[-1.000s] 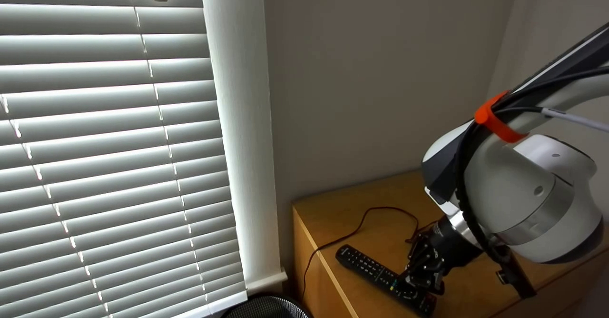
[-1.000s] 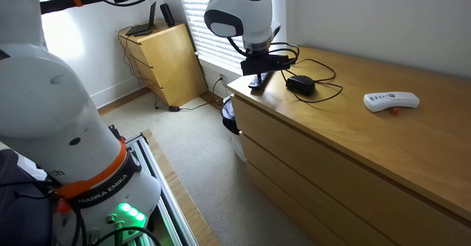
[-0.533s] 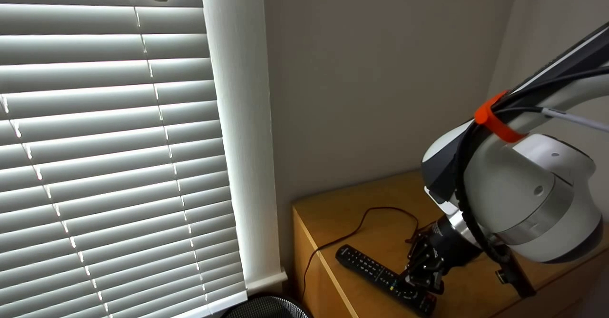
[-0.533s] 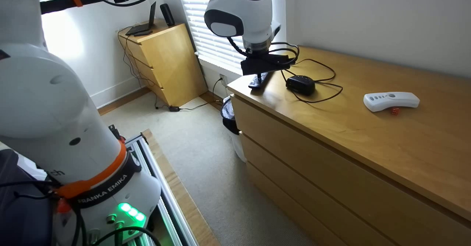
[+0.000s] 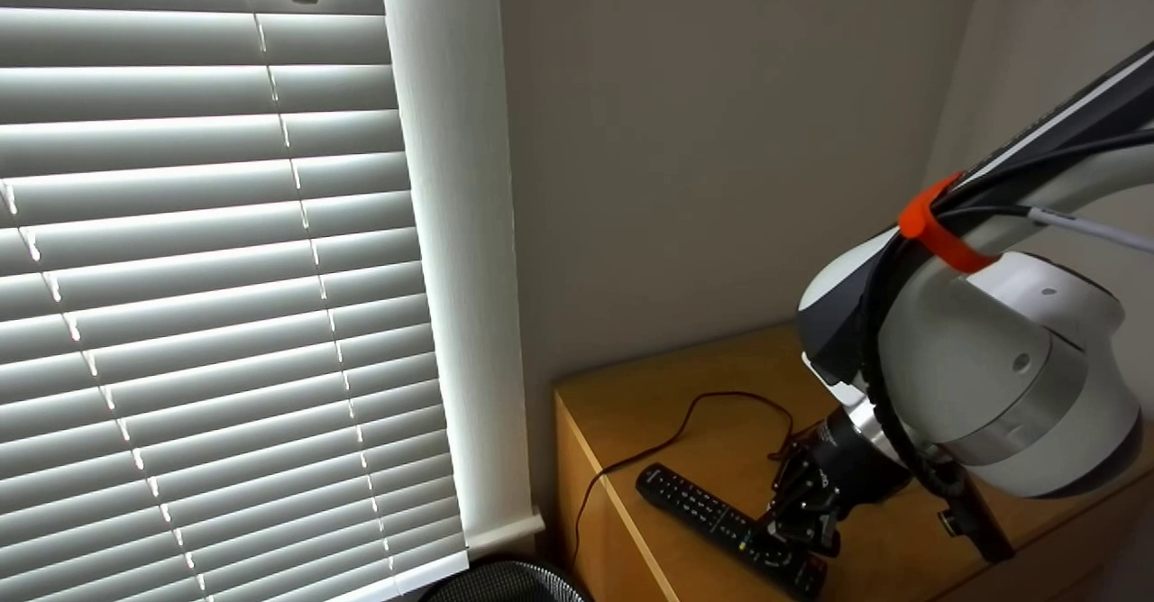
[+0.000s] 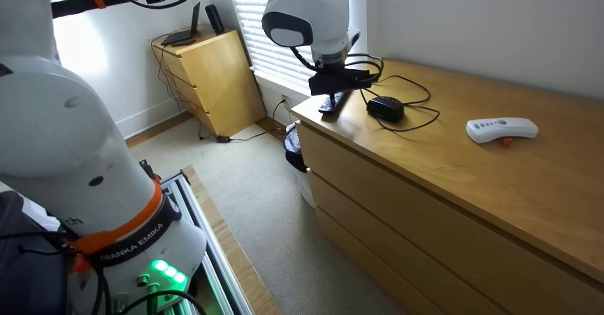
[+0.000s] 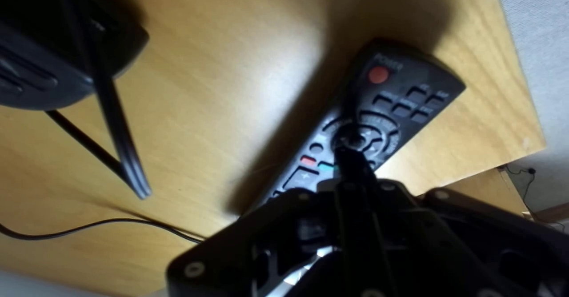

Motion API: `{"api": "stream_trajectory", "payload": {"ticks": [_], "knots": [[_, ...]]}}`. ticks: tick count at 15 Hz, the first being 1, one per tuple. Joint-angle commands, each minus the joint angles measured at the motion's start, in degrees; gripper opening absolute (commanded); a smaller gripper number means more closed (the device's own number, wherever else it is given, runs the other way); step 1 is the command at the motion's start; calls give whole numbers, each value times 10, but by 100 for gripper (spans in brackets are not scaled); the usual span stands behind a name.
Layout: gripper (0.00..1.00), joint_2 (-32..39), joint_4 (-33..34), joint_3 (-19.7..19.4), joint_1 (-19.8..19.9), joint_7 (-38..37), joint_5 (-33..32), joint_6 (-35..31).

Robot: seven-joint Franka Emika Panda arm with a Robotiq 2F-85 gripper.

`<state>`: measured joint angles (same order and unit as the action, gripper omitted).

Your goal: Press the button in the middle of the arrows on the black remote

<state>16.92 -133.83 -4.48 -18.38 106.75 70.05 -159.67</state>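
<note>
The black remote (image 5: 694,503) lies flat near the corner of the wooden dresser top. It also shows in an exterior view (image 6: 329,105) and in the wrist view (image 7: 413,74), with its red power button at the far end. The round middle button (image 7: 358,140) inside the arrow ring is partly hidden by my fingertips and dark shadow. My gripper (image 7: 351,154) is shut, its narrow black fingertips together at the near edge of that button. In both exterior views the gripper (image 5: 766,525) (image 6: 332,99) points down at the remote. I cannot tell whether the tips touch it.
A black corded device (image 6: 386,108) lies beside the remote, its cable looping over the dresser (image 6: 453,164). A white remote-like device (image 6: 502,128) and a small red die (image 6: 507,142) lie further along. A mesh bin (image 5: 505,581) stands below the dresser's end, near the window blinds.
The arm has shifted only very slightly. The remote stays in place and the gripper stays shut over it.
</note>
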Motion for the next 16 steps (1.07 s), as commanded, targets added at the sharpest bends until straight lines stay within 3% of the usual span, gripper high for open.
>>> {"api": "stream_trajectory", "payload": {"ticks": [1,16], "knots": [[0,-10,-11,-6,-7,-25,-24,-7],[0,-10,-11,-6,-5,-64,-54,-3]]}}
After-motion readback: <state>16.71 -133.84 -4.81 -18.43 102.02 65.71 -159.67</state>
